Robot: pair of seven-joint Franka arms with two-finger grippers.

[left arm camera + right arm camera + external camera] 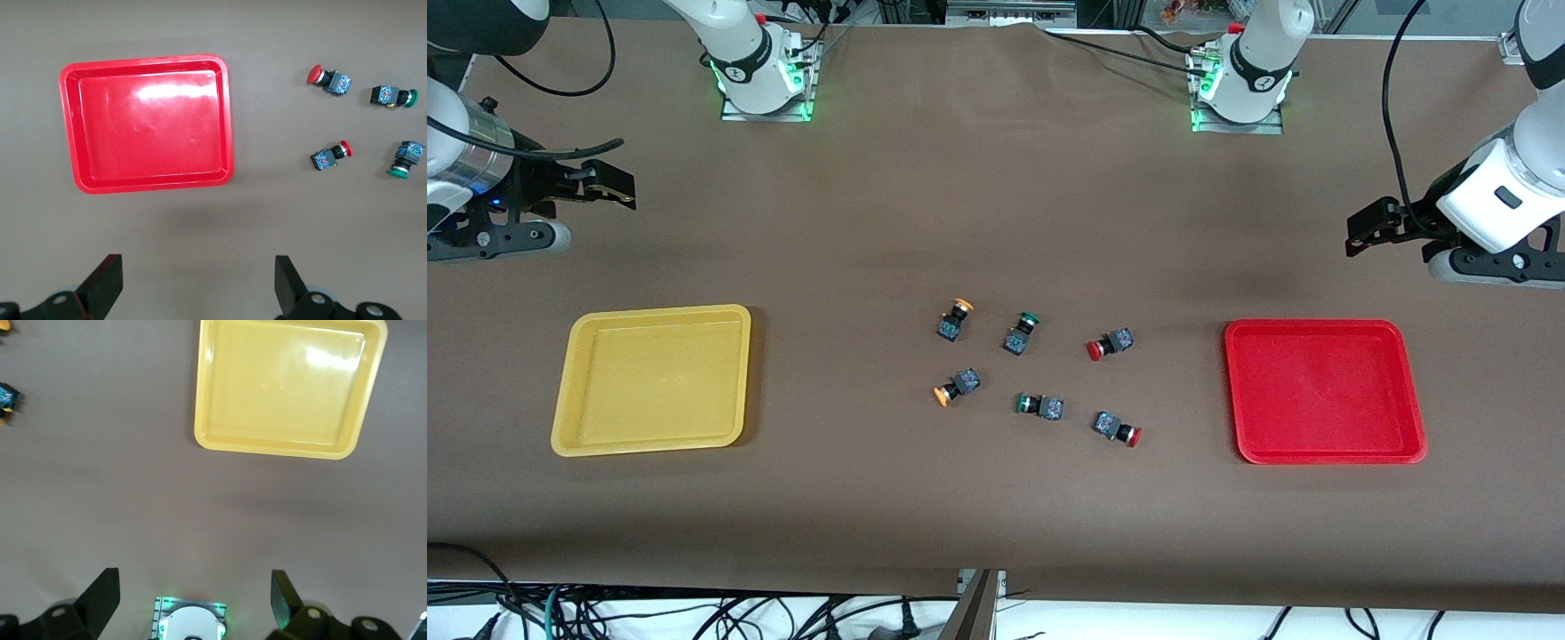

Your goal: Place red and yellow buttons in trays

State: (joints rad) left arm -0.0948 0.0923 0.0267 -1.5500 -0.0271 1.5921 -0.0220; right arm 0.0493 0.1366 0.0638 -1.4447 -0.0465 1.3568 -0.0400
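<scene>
Nothing is sorted yet: the yellow tray (652, 380) and red tray (1323, 392) lie empty, while two red buttons (1110, 344) and two yellow buttons (955, 320) sit mid-frame among green ones (1021, 332). The left gripper (199, 283) hovers above the table by the red tray and the right gripper (195, 600) by the yellow tray, both with jaws apart and holding nothing.

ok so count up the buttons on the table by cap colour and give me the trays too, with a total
Red-capped buttons: 2
Yellow-orange-capped buttons: 2
Green-capped buttons: 2
Trays: 2, the yellow tray and the red tray, both with nothing in them
Total: 8 things, 6 buttons and 2 trays
</scene>
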